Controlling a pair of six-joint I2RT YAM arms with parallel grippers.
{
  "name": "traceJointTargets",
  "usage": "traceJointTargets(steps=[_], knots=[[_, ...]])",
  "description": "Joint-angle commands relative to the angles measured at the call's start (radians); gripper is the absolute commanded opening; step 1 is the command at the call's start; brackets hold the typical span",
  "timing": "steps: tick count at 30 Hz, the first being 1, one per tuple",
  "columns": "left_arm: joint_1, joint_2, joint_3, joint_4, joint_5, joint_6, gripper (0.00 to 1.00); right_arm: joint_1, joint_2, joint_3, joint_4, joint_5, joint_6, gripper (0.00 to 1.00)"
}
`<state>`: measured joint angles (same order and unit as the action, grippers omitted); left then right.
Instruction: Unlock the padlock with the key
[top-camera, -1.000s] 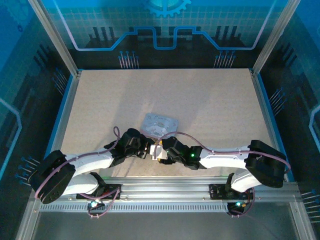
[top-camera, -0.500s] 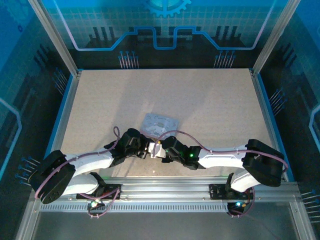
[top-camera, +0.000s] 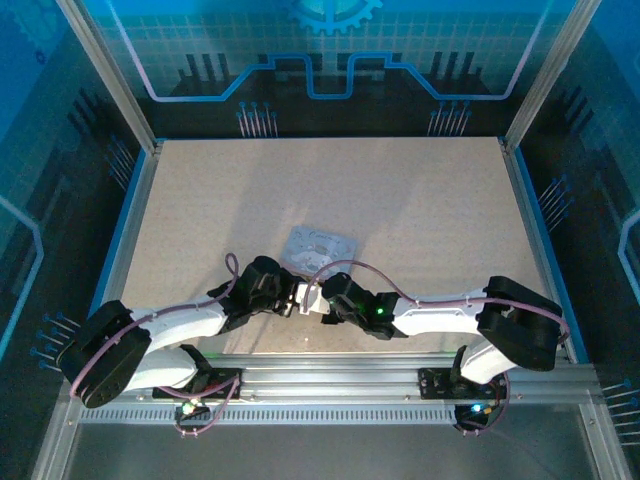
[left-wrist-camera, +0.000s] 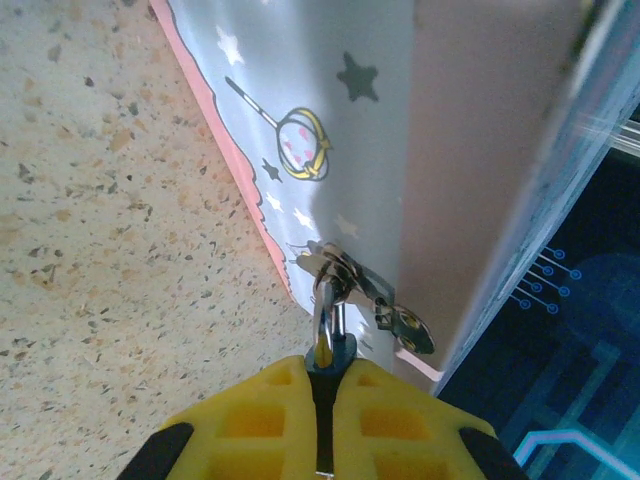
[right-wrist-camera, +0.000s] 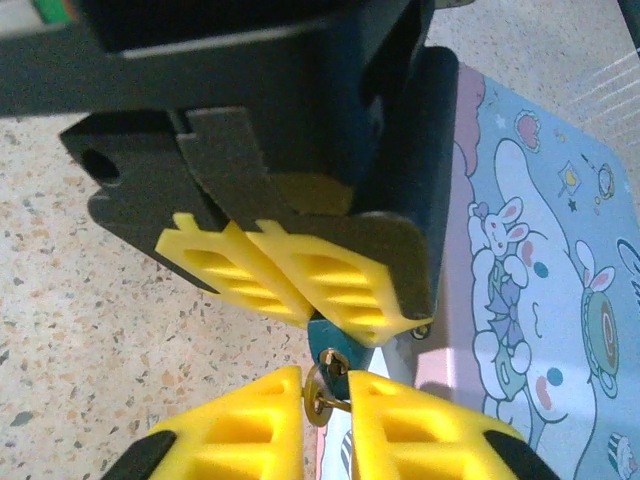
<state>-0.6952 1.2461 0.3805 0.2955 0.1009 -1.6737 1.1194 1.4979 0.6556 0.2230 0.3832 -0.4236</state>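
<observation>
Clamping the small dark blocky padlock (left-wrist-camera: 326, 335), the left gripper (left-wrist-camera: 322, 378) steadies it against the pastel cartoon-print tin (left-wrist-camera: 330, 120); the right gripper (right-wrist-camera: 325, 388) pinches the thin brassy key (right-wrist-camera: 316, 396), apparently at the keyhole.

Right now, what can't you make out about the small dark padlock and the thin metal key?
Left wrist: small dark padlock, body hidden inside the left gripper; shackle shows.
Right wrist: thin brassy key, blade and keyhole hidden between the right gripper and padlock; insertion unclear.
Top external: both too small, covered by the grippers.
</observation>
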Motion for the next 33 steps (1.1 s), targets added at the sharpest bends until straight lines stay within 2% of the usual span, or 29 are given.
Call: traceJointTargets(steps=[1,6,18,23,33], knots=[[0.003,-0.019,0.007,0.022,0.028,-0.006,0.00,0.010,0.022,0.021,0.033,0.026,0.021,0.10],[0.004,-0.014,0.008,0.025,0.031,-0.006,0.00,0.010,0.021,0.022,0.041,0.031,0.056,0.00],[0.004,0.001,0.009,0.037,0.039,-0.008,0.00,0.010,0.018,0.027,0.039,0.074,0.171,0.00],[0.004,0.001,0.010,0.034,0.039,-0.006,0.00,0.003,0.015,0.053,-0.004,0.091,0.306,0.00],[0.004,0.003,0.011,0.028,0.040,-0.002,0.00,-0.027,0.004,0.049,0.035,0.004,0.608,0.00]])
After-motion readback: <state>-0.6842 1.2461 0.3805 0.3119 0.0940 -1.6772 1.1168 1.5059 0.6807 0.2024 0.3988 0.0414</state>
